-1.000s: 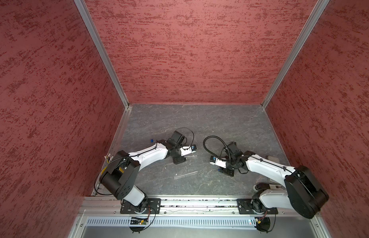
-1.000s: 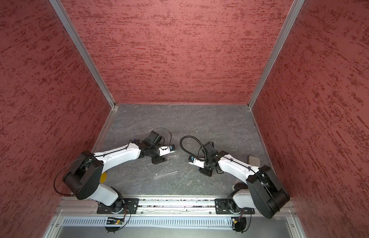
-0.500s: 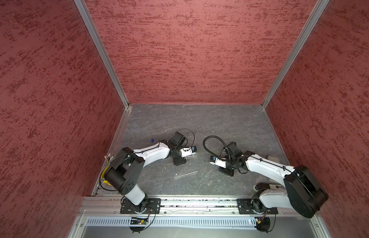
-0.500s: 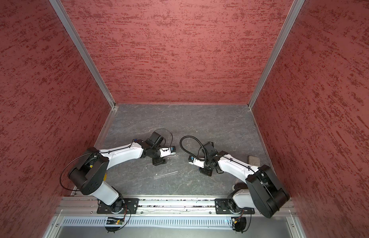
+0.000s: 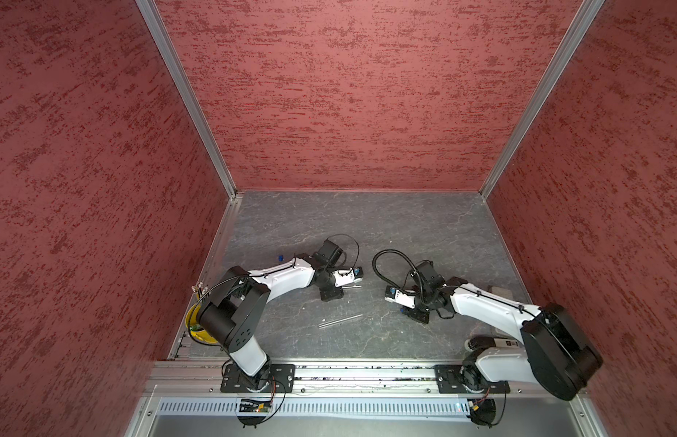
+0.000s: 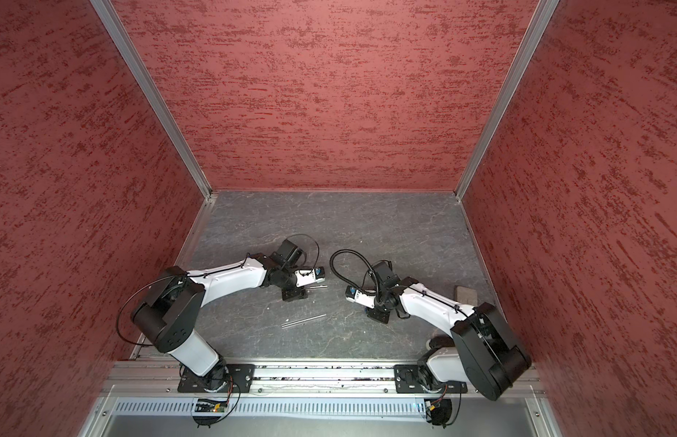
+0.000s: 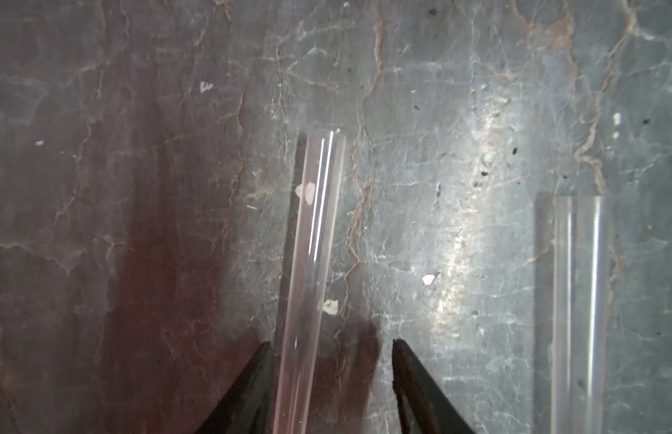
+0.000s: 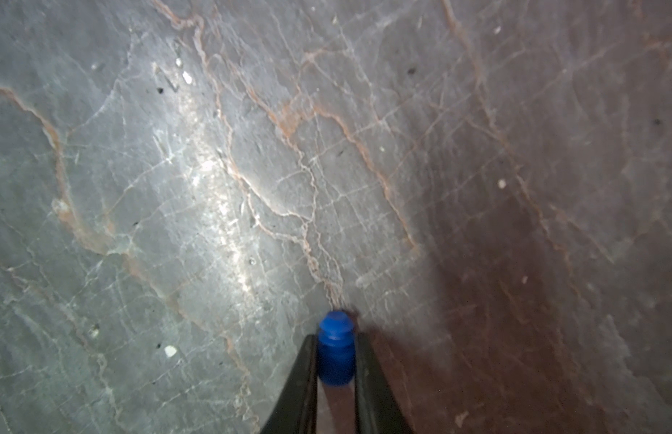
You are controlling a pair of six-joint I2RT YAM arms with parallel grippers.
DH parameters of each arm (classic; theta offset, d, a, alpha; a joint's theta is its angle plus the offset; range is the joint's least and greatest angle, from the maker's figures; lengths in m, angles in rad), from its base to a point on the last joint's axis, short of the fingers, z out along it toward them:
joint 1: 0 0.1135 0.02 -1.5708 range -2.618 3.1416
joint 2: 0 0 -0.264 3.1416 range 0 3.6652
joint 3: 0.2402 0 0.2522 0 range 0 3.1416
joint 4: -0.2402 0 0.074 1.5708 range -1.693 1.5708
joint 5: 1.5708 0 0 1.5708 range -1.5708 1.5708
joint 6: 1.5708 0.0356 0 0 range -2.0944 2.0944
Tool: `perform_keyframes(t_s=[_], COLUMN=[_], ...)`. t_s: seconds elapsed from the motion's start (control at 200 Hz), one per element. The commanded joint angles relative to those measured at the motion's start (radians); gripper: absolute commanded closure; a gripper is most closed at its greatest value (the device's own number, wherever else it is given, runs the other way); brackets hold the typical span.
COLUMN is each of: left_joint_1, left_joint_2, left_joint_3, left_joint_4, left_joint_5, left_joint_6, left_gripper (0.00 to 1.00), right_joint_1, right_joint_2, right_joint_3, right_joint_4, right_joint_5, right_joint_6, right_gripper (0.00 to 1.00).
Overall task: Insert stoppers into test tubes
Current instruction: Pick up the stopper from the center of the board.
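Note:
One clear test tube (image 7: 312, 263) lies on the grey floor between the fingers of my left gripper (image 7: 330, 344). The jaws are open, and the tube sits close against one finger with a gap to the other. One end of it pokes out beside the gripper in both top views (image 5: 351, 287) (image 6: 318, 286). A second test tube (image 5: 340, 321) (image 6: 303, 321) (image 7: 578, 300) lies loose nearer the front rail. My right gripper (image 8: 336, 338) is low over the floor, shut on a blue stopper (image 8: 336, 349). Another blue stopper (image 5: 280, 258) rests on the floor behind the left arm.
A small grey block (image 5: 499, 292) (image 6: 465, 293) sits by the right wall. A yellow bowl stands at the left edge behind the left arm's elbow. Red walls enclose three sides. A metal rail (image 5: 367, 372) runs along the front.
The left arm's elbow has shifted a little and its gripper has settled slightly over the tube. The right arm has stayed in place.

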Motion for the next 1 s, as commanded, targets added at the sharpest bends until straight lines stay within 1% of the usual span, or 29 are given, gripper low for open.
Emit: perform_keyframes(t_s=[0.0, 0.185, 0.23, 0.371, 0.466, 0.551, 0.791, 0.992], left_joint_1=[0.009, 0.012, 0.012, 0.012, 0.012, 0.011, -0.014, -0.038], left_joint_2=[0.027, 0.06, 0.066, 0.079, 0.079, 0.071, -0.022, -0.112], left_joint_3=[0.027, 0.045, 0.049, 0.053, 0.046, 0.04, -0.02, -0.082], left_joint_4=[-0.028, -0.04, -0.038, -0.039, -0.031, -0.022, 0.053, 0.124], left_joint_5=[0.026, 0.026, 0.027, 0.016, 0.004, -0.008, -0.054, -0.068], left_joint_6=[-0.001, 0.004, 0.005, 0.013, 0.018, 0.021, 0.047, 0.068], left_gripper=[0.51, 0.53, 0.56, 0.72, 0.79, 0.82, 0.83, 0.83], right_joint_1=[0.01, 0.01, 0.01, 0.01, 0.009, 0.009, 0.008, 0.005], right_joint_2=[0.012, 0.006, 0.006, 0.003, 0.002, 0.001, -0.014, -0.026], right_joint_3=[0.023, 0.024, 0.026, 0.027, 0.028, 0.032, 0.046, 0.065], right_joint_4=[-0.001, -0.001, -0.001, -0.004, -0.003, -0.004, -0.011, -0.008], right_joint_5=[0.013, 0.012, 0.013, 0.006, 0.003, -0.004, -0.015, -0.044], right_joint_6=[-0.011, -0.01, -0.01, -0.011, -0.008, -0.005, 0.006, 0.021], right_gripper=[0.81, 0.82, 0.82, 0.82, 0.83, 0.83, 0.84, 0.85])
